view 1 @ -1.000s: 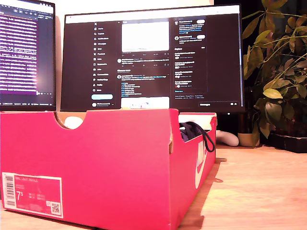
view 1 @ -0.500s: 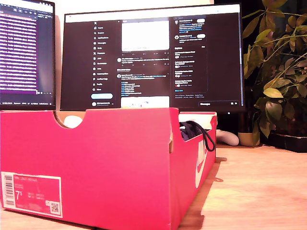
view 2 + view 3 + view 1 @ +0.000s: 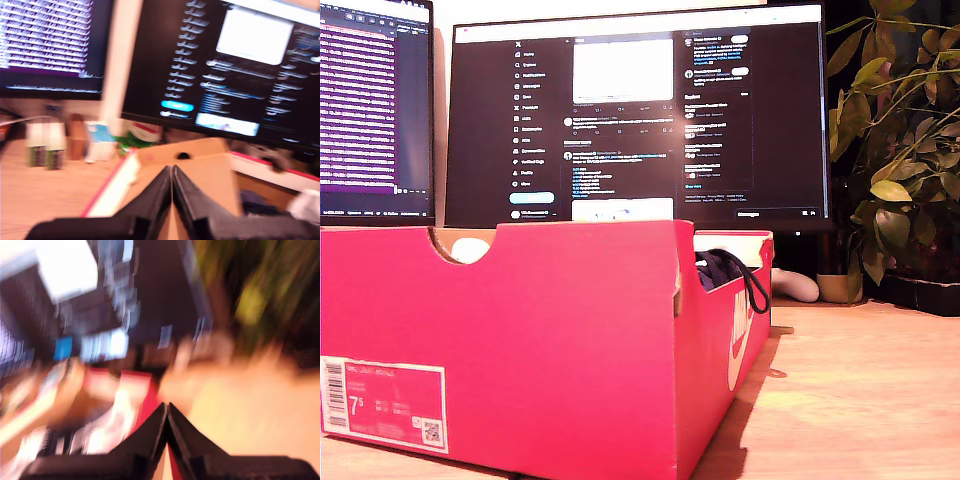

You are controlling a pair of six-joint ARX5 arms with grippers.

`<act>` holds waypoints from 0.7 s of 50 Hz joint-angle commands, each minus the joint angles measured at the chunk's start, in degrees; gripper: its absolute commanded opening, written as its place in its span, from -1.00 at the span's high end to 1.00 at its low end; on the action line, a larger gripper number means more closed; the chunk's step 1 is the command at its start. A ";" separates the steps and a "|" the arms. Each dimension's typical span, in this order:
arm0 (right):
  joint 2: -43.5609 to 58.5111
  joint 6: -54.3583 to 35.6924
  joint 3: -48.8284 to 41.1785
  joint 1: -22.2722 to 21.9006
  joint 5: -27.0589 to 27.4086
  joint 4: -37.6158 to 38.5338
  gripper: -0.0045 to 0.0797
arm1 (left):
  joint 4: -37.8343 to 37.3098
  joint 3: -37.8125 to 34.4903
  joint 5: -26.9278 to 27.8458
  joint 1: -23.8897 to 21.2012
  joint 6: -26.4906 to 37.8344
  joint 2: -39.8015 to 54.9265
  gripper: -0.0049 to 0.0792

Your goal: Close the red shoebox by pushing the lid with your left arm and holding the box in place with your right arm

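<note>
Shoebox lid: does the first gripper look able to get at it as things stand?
Probably yes. My first gripper, jaws shut, points at the open lid's cardboard underside, and nothing shows between them. The blur hides whether they touch.

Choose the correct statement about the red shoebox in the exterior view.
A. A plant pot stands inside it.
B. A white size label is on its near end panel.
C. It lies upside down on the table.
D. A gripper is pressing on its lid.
B: the white size label sits low on the near end panel of the red shoebox, toward the exterior view's left; no gripper appears in that view.
</note>
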 commanded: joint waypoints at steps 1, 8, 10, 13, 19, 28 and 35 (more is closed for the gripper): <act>3.50 0.13 0.79 0.28 -1.73 0.31 0.92 | -0.70 2.19 1.36 0.15 1.95 5.22 0.93; 11.39 0.13 1.97 0.33 -6.73 0.59 0.92 | -4.66 9.86 6.36 0.98 6.97 16.98 0.93; 13.46 0.13 2.12 0.44 -8.02 0.68 0.92 | -5.95 12.11 8.11 1.68 7.78 20.87 0.93; 16.81 0.13 2.19 0.90 -10.05 1.42 0.92 | -7.80 15.06 10.71 3.08 10.32 25.97 0.93; 22.12 0.11 2.19 2.75 -11.32 4.11 0.92 | -10.60 20.31 16.59 6.56 14.05 35.54 0.93; 27.82 0.42 2.19 7.63 -11.32 8.57 0.92 | -11.30 24.65 20.63 11.02 16.72 46.10 0.93; 32.02 1.62 2.19 11.41 -11.21 12.02 0.92 | -11.39 26.56 25.88 15.23 18.56 53.72 0.93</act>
